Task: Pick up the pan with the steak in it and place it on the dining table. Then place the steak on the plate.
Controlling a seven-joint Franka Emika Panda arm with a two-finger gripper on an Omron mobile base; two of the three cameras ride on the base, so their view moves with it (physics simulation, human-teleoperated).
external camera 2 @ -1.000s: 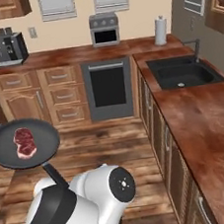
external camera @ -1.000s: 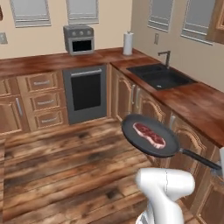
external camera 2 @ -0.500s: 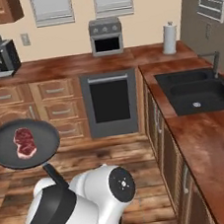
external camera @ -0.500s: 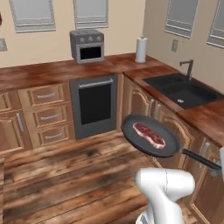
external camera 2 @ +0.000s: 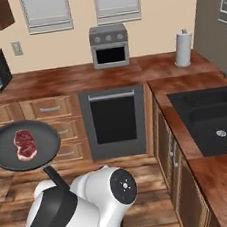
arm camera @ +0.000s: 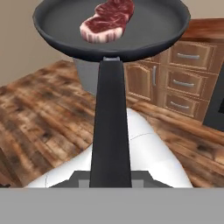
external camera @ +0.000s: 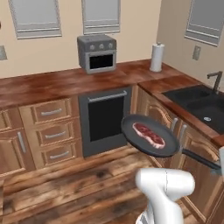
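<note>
1. Pan (external camera: pixel 150 136) first: it rides level in the air over the wooden floor (external camera: pixel 65 192), in front of the oven (external camera: pixel 106 120) and clear of every counter (external camera: pixel 52 85).
2. Your gripper (arm camera: pixel 110 183) is pinched shut on the far end of the pan's handle (arm camera: pixel 110 131); the tips themselves are hidden under it in the hand view.
3. The relation to mind is the long axis. The handle runs straight out from the gripper and the bowl sits at its far end, so all the weight hangs well ahead of the grip.
4. The steak (external camera: pixel 148 134) lies flat inside the pan, a little off centre towards the far rim as the hand view has it — nothing holds it there but the level of the pan.
5. Neither dining table nor plate is among the things near the oven, so my judgement is that you are mid-carry.
6. Any roll of the wrist would likely slide the meat — keep the handle axis level as you go.
</note>
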